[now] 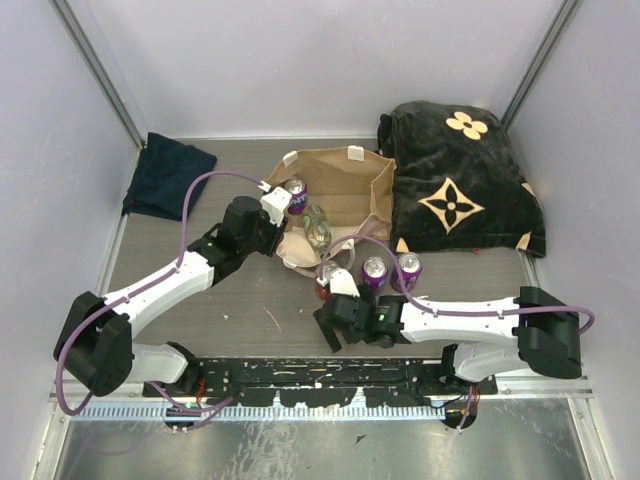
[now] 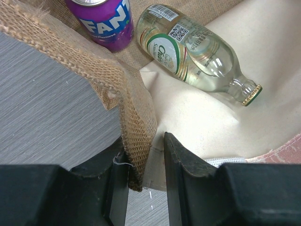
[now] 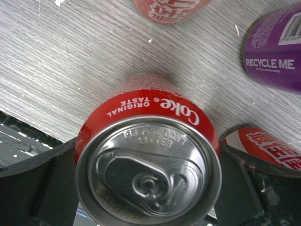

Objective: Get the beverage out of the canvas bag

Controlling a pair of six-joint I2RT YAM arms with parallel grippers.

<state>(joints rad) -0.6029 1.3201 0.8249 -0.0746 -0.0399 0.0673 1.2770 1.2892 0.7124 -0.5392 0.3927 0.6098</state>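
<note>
The canvas bag point(image 1: 345, 172) lies open on its side in the middle of the table. Inside it are a purple Fanta can point(image 1: 295, 190) point(image 2: 106, 21) and a clear glass bottle point(image 1: 318, 228) point(image 2: 193, 47) lying on the cream lining. My left gripper point(image 1: 283, 212) point(image 2: 145, 146) is shut on the bag's woven rim point(image 2: 134, 122) at its left side. My right gripper point(image 1: 328, 325) point(image 3: 148, 179) is open around a red Coke can point(image 3: 148, 160) that stands upright on the table in front of the bag. The top view hides this can under the gripper.
Two purple cans point(image 1: 374, 270) point(image 1: 409, 265) and a red can point(image 1: 327, 274) stand on the table just in front of the bag. A black blanket with tan flowers point(image 1: 460, 185) lies at the back right. A navy folded cloth point(image 1: 168, 175) lies at the back left.
</note>
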